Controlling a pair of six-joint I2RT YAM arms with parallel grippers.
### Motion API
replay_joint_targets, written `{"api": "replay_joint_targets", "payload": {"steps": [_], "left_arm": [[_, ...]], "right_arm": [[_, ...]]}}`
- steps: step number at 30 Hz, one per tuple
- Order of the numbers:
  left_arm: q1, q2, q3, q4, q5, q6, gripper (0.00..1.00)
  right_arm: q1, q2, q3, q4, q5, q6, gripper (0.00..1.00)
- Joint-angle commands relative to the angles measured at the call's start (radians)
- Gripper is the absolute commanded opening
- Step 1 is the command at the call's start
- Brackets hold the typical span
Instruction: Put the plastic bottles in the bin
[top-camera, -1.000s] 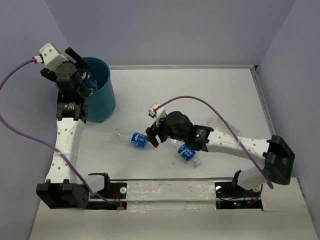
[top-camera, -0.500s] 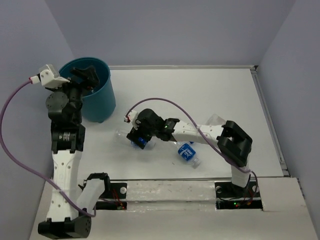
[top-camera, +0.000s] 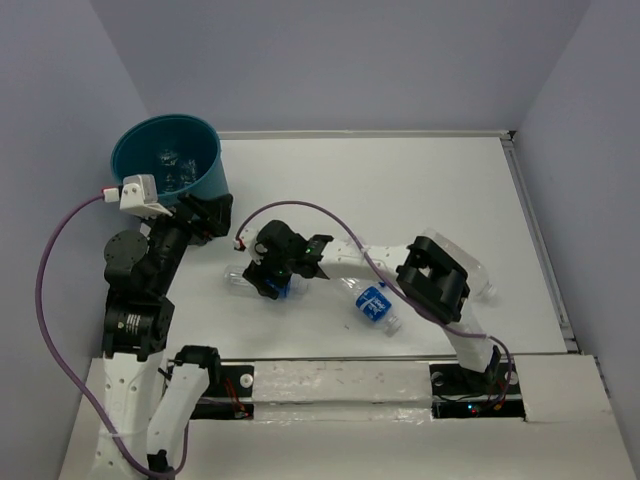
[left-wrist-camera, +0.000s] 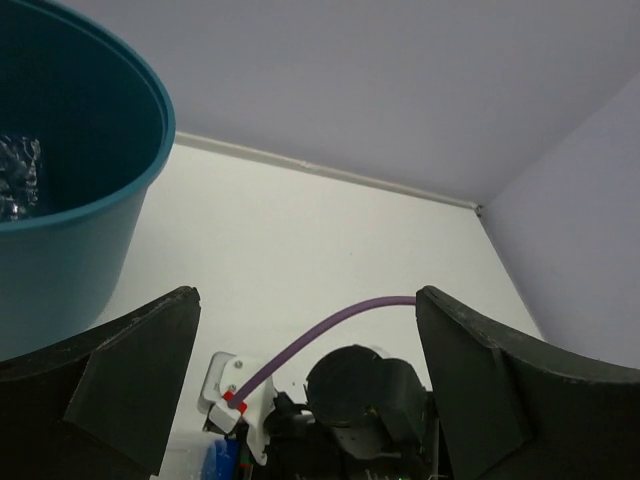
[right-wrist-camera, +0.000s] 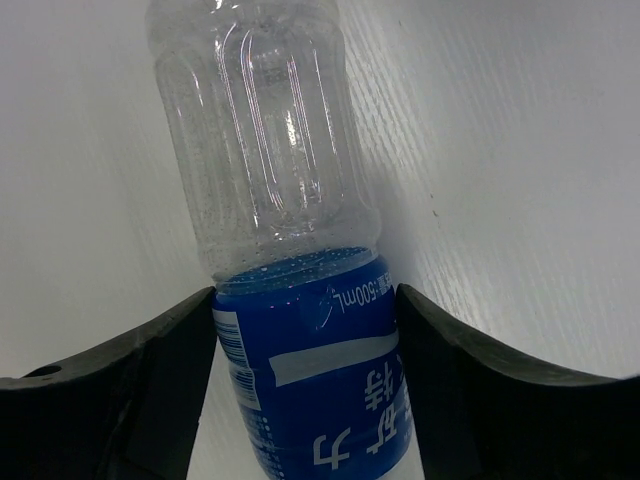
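Blue on its label, the nearest bottle (top-camera: 375, 305) lies on its side on the white table (top-camera: 400, 180), just ahead of the arm bases and apart from both grippers. A little farther back and to the left lies a second labelled bottle (top-camera: 247, 277), also on its side, with the right gripper (top-camera: 272, 281) down on it. In the right wrist view the black fingers (right-wrist-camera: 140, 390) sit against both sides of the blue label, grasping it around the middle. The clear ribbed half of the bottle stretches away over the table beyond them. At about the same depth on the right, an unlabelled bottle (top-camera: 480, 280) lies on the table, partly hidden behind the right arm's elbow. Farther back on the left, the left gripper (top-camera: 208, 215) hangs just beside the near wall of the bin (top-camera: 205, 195). Its fingers (left-wrist-camera: 130, 380) are spread wide with nothing between them, and past them a purple cable (left-wrist-camera: 330, 318) runs to the right arm's wrist. The teal bin stands upright at the far left corner of the table, and clear plastic bottles (top-camera: 172, 170) lie on its bottom
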Motion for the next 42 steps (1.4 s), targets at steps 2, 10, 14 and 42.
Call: {"api": "replay_joint_targets", "payload": {"steps": [2, 10, 14, 42], "left_arm": [[-0.026, -0.007, 0.05, -0.103, 0.04, 0.019, 0.99], [-0.026, -0.038, -0.014, -0.081, 0.04, -0.071, 0.99], [-0.029, 0.02, -0.076, 0.007, 0.143, -0.128, 0.99], [-0.154, 0.116, -0.202, 0.326, 0.126, -0.234, 0.26]], "right_arm": [[-0.001, -0.022, -0.035, -0.007, 0.048, 0.032, 0.37], [-0.072, -0.433, -0.372, 0.266, 0.12, 0.177, 0.39], [-0.097, -0.59, -0.526, 0.45, 0.122, 0.21, 0.38], [-0.112, -0.794, -0.584, 0.573, -0.052, 0.38, 0.62]]}}
